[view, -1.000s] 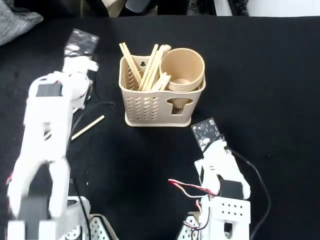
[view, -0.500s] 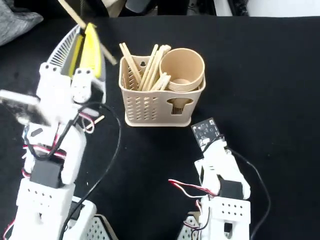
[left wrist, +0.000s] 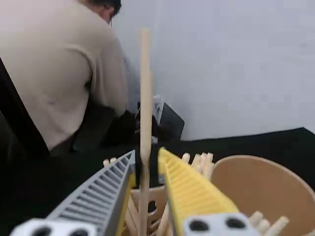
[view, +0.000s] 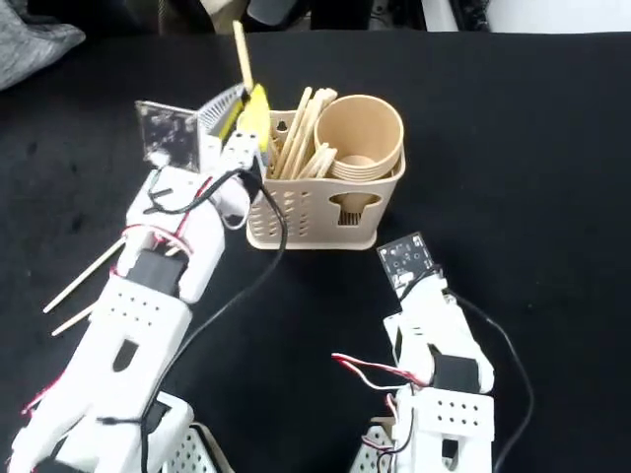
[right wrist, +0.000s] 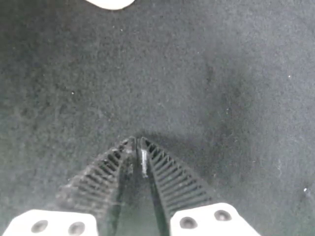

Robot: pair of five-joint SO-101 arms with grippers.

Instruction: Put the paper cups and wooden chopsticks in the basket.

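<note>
**Two sticks over the basket, two more waiting on the desk**

Your left gripper (left wrist: 146,154) is up over the basket (view: 296,212), jaws clamped on two wooden chopsticks (left wrist: 144,88) that stand nearly upright between them. Their lower ends sit just above the basket's left-hand compartment, so by my read you're right at the drop.

The basket sits toward the far edge of the desk (view: 513,148), about mid-width, and it's well stocked. The paper cups (view: 347,130) are nested in its right side, with none out on the desk, so count that half as done. A bundle of chopsticks (view: 301,138) leans in the left side next to them.

What's left? Look toward the desk's left edge, beside your left arm. Two loose chopsticks lie flat there, a longer-showing one (view: 81,282) and another (view: 71,320) just nearer the front edge, partly tucked under the arm. Both need fetching once the held sticks are in.

Your right gripper (right wrist: 137,147) is low over bare desk in front of the basket, jaws together with nothing between them.
</note>
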